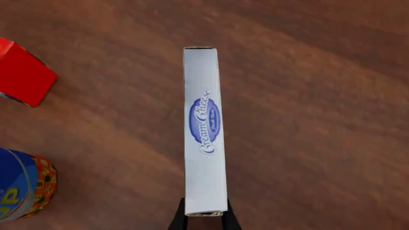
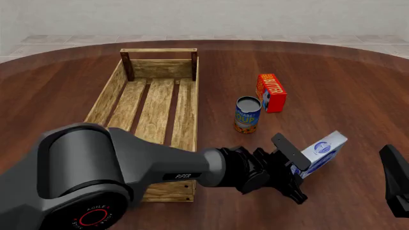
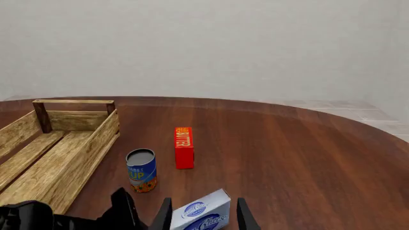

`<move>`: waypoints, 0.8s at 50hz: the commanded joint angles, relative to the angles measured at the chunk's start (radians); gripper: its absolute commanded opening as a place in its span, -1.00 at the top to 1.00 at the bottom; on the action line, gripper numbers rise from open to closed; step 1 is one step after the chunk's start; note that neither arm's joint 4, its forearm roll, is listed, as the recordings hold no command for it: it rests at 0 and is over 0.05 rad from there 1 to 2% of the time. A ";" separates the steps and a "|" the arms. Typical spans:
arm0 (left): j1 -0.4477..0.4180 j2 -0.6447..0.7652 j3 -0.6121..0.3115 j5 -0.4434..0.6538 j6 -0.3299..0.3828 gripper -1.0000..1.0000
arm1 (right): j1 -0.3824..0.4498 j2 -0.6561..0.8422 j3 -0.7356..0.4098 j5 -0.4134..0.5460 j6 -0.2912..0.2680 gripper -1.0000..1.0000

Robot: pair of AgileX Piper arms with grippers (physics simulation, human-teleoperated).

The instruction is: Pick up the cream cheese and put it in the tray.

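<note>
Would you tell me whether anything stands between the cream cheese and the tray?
Nothing visible: the cream cheese, held by the left gripper, is right of the tray; the can stands farther back.

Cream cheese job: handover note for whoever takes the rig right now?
Left gripper: shut on the cream cheese, gripping one end; the carton sticks out tilted, to the right of the tray.
Right gripper: open, holding nothing; in the right wrist view its fingers frame the carton, but the front view shows that arm off to the right, apart from it.
Tray: left of the soup can and butter box, nothing in it.
Done: carton grasped. Whether it is off the table, I cannot tell.
Left: carry it left over the tray, lower, release.
</note>
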 commanded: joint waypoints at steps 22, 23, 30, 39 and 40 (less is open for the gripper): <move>0.063 -0.220 0.159 -0.093 0.041 1.00 | -0.003 0.000 0.001 0.004 0.004 -1.00; 0.061 -0.227 0.160 -0.091 0.037 1.00 | -0.002 0.000 0.001 0.004 0.004 -1.00; 0.064 -0.239 0.173 -0.095 0.048 1.00 | -0.002 0.000 0.001 0.005 0.003 -1.00; 0.094 -0.295 0.203 -0.093 0.048 1.00 | -0.001 0.000 0.001 0.005 0.002 -1.00; 0.094 -0.300 0.202 -0.089 0.047 1.00 | -0.001 0.000 0.001 0.005 0.002 -1.00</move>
